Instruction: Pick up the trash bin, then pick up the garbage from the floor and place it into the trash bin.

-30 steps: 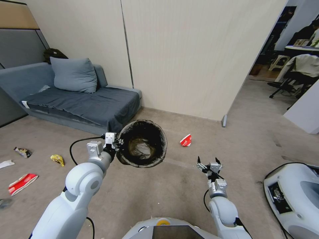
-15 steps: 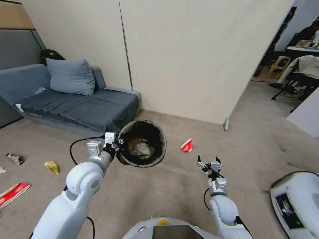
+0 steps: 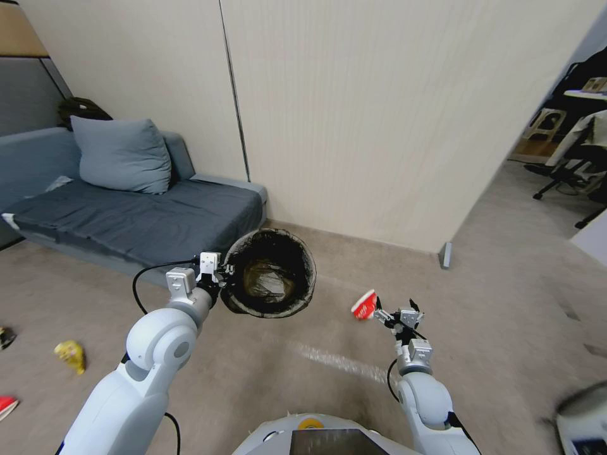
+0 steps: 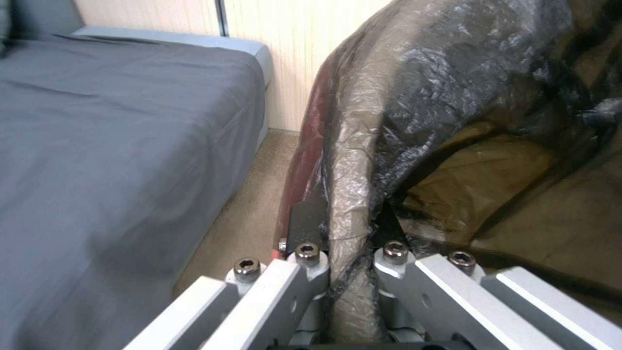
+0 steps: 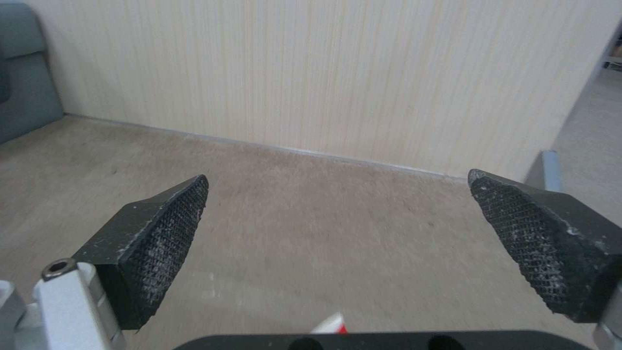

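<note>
My left gripper (image 3: 222, 278) is shut on the rim of the trash bin (image 3: 270, 273) and holds it off the floor, its black-lined mouth facing me. The left wrist view shows the liner-covered trash bin rim (image 4: 353, 160) pinched between the fingers of the left gripper (image 4: 348, 265). A red-and-white paper carton (image 3: 365, 305) lies on the carpet just left of my right gripper (image 3: 396, 309), which hangs open above the floor. The open right gripper (image 5: 350, 243) has bare carpet between its black pads (image 5: 162, 233), and a sliver of the carton (image 5: 329, 323) shows at the view's edge.
A grey sofa (image 3: 126, 215) with a cushion (image 3: 117, 155) stands at the left against the beige wall (image 3: 354, 114). A yellow wrapper (image 3: 71, 355) and a red scrap (image 3: 5, 405) lie on the floor at far left. A doorway with chairs (image 3: 569, 164) opens at the right.
The whole head view has come closer to the wall, so I have moved forward. The carton now sits close beside my right gripper. Both arms keep their poses and the bin stays held.
</note>
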Controlling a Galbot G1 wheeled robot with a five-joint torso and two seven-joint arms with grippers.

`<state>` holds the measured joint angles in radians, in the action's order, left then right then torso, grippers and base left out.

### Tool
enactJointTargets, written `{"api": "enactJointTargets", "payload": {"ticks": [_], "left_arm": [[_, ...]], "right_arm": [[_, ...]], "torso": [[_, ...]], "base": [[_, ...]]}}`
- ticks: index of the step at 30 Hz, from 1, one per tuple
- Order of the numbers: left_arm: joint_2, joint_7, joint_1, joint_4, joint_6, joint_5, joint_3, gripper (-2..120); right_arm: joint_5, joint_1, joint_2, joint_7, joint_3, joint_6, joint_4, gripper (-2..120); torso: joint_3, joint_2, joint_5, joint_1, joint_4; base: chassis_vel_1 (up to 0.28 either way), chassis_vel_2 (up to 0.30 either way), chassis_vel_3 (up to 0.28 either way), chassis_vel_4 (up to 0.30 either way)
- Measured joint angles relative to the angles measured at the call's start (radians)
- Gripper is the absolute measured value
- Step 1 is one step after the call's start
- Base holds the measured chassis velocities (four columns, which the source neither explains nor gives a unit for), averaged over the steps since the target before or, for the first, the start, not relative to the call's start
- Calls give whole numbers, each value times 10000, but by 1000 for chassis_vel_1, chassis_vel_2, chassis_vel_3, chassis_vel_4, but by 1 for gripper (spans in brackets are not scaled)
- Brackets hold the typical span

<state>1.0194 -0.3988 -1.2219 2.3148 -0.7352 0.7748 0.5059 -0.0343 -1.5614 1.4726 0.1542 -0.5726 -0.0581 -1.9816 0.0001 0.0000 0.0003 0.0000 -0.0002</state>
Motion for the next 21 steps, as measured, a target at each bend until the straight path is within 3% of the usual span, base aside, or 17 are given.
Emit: {"api": "enactJointTargets", "payload": {"ticks": [8, 13, 21], "left_arm": [[18, 47, 8, -90, 0, -79, -20, 0], [40, 73, 23, -166, -2, -171, -78, 0], [36, 99, 61, -240, -2, -214, -92, 0]], "right_arm": [[55, 66, -18, 414, 60, -29, -41, 100], [-667, 331, -515, 1098, 130, -1230, -102, 100], [-1125, 655, -766, 1132, 187, -1659, 148, 100]], "torso": [[2, -1, -2, 5, 0], [-2, 0, -3, -2, 3], [-1, -1, -3, -1, 2]], "base": [[-166, 171, 165, -156], [16, -20, -25, 20], [0, 0, 0, 0]]}}
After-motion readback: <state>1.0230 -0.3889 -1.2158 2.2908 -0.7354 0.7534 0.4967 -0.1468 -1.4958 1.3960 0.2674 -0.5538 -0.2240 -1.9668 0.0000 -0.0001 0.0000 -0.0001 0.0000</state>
